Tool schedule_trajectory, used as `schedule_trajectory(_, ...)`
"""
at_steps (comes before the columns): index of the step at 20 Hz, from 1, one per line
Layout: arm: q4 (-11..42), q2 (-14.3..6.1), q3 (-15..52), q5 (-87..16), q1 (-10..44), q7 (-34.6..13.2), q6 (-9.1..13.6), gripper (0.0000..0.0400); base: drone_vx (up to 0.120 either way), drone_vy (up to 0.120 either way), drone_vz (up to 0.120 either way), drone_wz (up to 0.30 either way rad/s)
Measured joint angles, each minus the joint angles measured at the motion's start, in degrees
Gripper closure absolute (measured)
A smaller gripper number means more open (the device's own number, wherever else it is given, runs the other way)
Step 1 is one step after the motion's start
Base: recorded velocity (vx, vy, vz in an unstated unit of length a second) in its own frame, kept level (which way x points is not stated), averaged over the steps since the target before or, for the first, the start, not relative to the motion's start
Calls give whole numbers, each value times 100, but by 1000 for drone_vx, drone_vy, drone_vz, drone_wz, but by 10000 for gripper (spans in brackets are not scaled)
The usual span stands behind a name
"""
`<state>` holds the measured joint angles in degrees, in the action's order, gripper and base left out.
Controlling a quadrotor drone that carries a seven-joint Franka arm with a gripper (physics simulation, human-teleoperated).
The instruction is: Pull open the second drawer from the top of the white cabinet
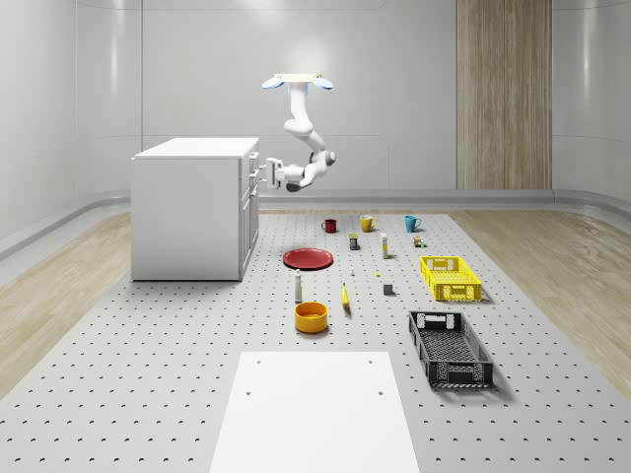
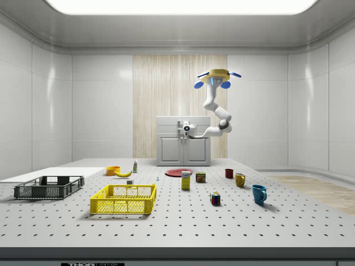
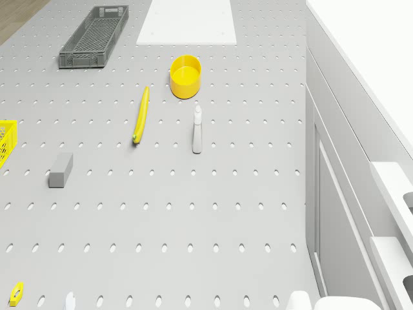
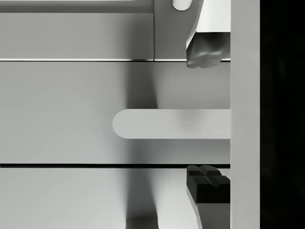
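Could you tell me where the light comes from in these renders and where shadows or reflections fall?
Side view: a bright ceiling panel lights the room, and the walls carry soft glossy reflections. Whole-scene view: the black crate and yellow crate cast short shadows on the floor. Wrist view: a soft dark band crosses the drawer front behind the handle, between the gripper fingers.

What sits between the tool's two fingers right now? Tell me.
In the wrist view, the drawer handle lies between the open tool's fingers, one on either side, not yet touching it. The drone hovers beside the white cabinet.
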<state>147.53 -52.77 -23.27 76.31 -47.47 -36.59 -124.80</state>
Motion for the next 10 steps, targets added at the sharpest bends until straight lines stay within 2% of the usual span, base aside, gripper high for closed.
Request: schedule_trajectory(10,-107,302,334,435,71,180,-51,100,0,0,0,0)
